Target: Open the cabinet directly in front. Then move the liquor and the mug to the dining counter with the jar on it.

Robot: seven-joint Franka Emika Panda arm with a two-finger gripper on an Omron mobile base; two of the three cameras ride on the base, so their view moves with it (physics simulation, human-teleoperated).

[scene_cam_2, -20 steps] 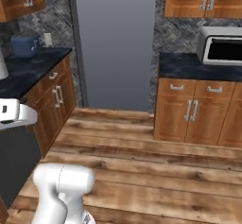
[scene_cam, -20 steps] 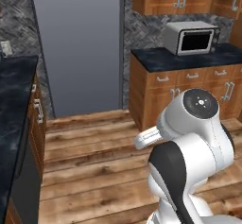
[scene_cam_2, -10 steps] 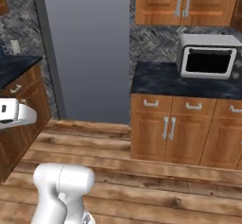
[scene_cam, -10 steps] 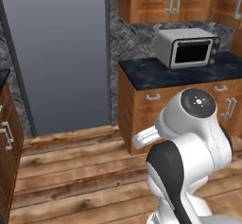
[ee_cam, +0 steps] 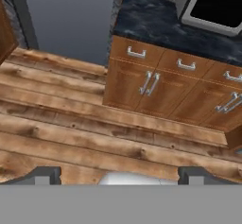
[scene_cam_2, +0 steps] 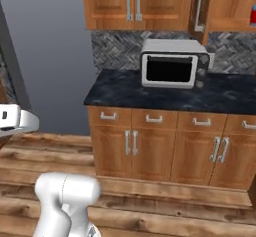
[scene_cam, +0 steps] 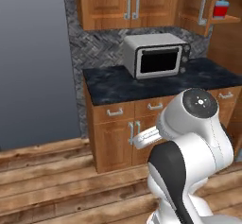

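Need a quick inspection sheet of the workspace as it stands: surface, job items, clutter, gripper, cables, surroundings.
Surface: black marbled countertop over brown wooden base cabinets with silver handles, bare apart from one appliance.
Job's things: reddish-brown wall cabinet at far right with its door swung open; blue-and-red squarish liquor bottle with black cap upright on its inner shelf. Mug: nothing seen.
Clutter: silver toaster oven with dark glass door on the countertop, against the backsplash.
Gripper: two dark finger tips apart in the hand view, nothing between them, pointing down at the plank floor.
Cables: nothing seen.
Surroundings: closed wooden double-door wall cabinet above the oven, grey herringbone backsplash, tall grey panel to the left.
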